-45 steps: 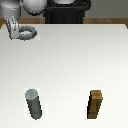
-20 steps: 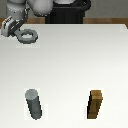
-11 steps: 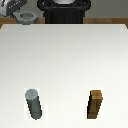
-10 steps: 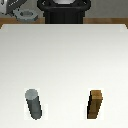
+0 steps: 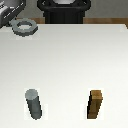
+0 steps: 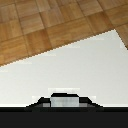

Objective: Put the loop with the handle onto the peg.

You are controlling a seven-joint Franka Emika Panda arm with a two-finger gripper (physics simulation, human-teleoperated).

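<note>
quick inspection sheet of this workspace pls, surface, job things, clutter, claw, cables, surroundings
surface: white flat table, no marks seen
job's things: small flat grey metal loop with a stubby handle at the far corner on the exterior view's left, held up at the arm's end; upright dark grey round peg near the front on the exterior view's left, nothing on it
clutter: brown wooden rectangular block standing upright, apart from the peg, toward the exterior view's right
claw: mostly out of frame in the exterior view; shut on the grey loop's handle
cables: nothing seen
surroundings: wood parquet floor beyond the table edge; black robot base behind the table
</note>
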